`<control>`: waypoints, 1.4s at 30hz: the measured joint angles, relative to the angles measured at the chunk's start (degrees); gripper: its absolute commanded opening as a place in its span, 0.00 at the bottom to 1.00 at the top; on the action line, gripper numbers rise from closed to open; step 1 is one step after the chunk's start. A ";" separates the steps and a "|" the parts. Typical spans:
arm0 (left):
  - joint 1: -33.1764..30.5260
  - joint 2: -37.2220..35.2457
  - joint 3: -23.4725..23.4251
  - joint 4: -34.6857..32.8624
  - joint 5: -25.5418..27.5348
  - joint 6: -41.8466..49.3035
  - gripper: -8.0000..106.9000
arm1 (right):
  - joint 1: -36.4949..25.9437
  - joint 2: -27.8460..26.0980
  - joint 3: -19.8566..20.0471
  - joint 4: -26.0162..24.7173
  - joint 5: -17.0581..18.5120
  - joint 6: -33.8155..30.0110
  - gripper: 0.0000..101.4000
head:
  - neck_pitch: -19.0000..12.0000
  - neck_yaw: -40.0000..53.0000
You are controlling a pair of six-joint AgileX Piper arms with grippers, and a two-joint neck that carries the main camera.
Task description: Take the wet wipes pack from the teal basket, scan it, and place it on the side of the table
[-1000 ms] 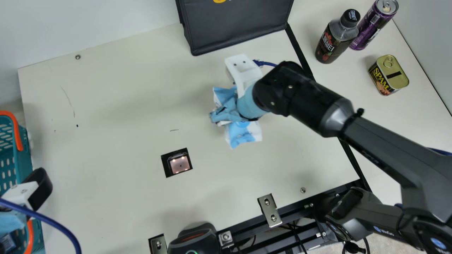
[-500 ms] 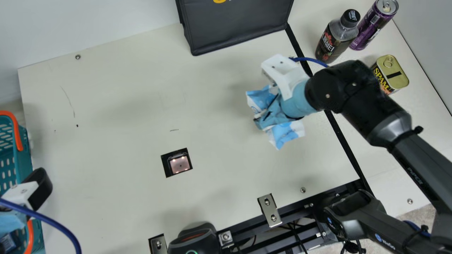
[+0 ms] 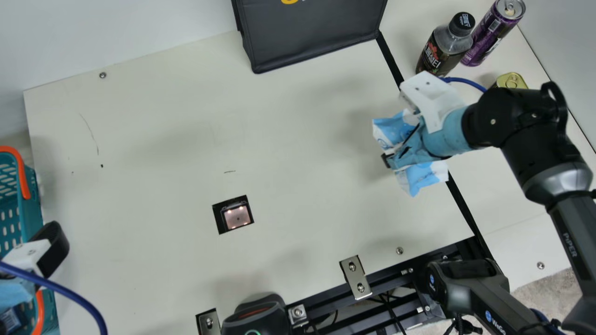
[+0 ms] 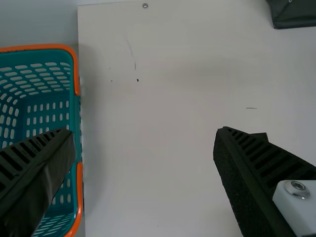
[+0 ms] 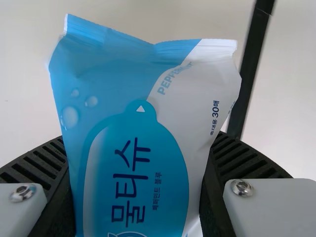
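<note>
Wet wipes pack (image 3: 421, 176): clamped in right gripper (image 3: 390, 159), angled inward above table (image 3: 163, 139) (left gripper (image 3: 16, 293) spread wide, empty, by teal basket (image 3: 33, 214)).

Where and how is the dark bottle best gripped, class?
Probably by the black cap, from above, jaws on either side: the bottle stands upright, its cap is narrower than its body, and the purple can crowds one side.

Main view: from the neck, set farthest back, facing steeply down on the counter (image 3: 139, 116). Left wrist view: nearer, facing down over the counter; it shares the teal basket (image 4: 78, 118) and part of the dark bag (image 3: 312, 32) with the main view. Right wrist view: close upon the wet wipes pack (image 5: 133, 94), sharing this and the black strip (image 5: 252, 64) with the main view.
</note>
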 measured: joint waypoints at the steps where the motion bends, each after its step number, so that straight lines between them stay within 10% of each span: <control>1: 0.00 0.00 0.00 0.00 0.00 0.00 0.85 | -1.60 0.00 0.12 0.09 0.07 -1.22 0.00 | 0.00 0.00; 20: 0.00 0.00 0.00 0.00 0.00 0.00 0.85 | -23.49 6.46 -0.96 2.06 -3.89 -18.42 0.00 | 0.00 0.00; 42: 0.00 0.00 0.00 0.00 0.00 0.00 0.85 | -24.95 18.73 -4.54 2.45 -15.21 -21.90 0.00 | 0.00 0.00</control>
